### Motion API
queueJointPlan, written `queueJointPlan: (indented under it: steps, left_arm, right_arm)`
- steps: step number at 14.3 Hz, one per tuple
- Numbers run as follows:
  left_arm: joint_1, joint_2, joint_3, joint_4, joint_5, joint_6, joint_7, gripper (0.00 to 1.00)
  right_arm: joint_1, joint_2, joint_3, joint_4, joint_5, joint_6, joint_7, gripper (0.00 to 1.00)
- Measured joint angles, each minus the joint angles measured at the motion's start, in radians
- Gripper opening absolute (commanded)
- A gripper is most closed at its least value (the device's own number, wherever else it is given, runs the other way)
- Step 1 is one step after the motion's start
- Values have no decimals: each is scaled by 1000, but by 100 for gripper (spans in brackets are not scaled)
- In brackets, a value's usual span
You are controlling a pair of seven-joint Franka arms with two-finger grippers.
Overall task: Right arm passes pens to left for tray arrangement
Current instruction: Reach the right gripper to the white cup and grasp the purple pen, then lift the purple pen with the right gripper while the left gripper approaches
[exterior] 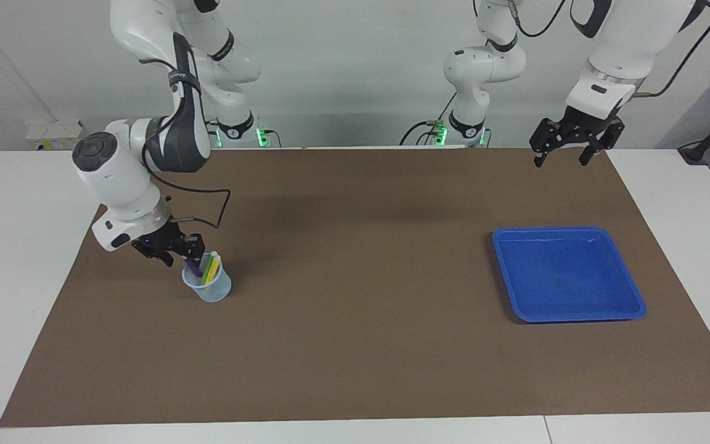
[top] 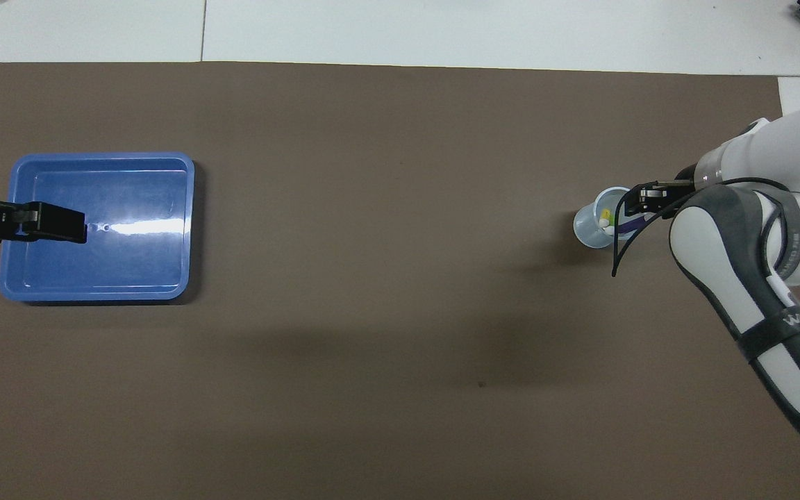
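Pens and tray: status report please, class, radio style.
Right gripper at the purple pen in the cup, grip unconfirmed. Left gripper open, waiting above the mat. Tray holds no pens. No obstruction visible.

Two glossy white robot arms with rounded joints and dark grey bands, ending in black two-finger grippers: right gripper [exterior: 177, 254], left gripper [exterior: 567, 151]. Thin black cables looping beside each wrist. Green lights glowing at both bases. White lettering showing on one dark band.

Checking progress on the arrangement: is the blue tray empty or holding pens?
Empty: the tray shows only bare blue floor; all pens stand in the cup.
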Motion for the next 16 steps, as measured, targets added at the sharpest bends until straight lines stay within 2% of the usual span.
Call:
queueJointPlan:
  steps: [10, 12, 16]
  left_arm:
    - [0, 0, 0, 0, 0, 0, 0, 100]
    - [0, 0, 0, 0, 0, 0, 0, 100]
    - [0, 0, 0, 0, 0, 0, 0, 100]
  right_arm:
    - [2, 2, -1, 0, 0, -34, 1, 36]
    - [2, 2, -1, 0, 0, -40, 1, 27]
    - [2, 2, -1, 0, 0, -41, 1, 2]
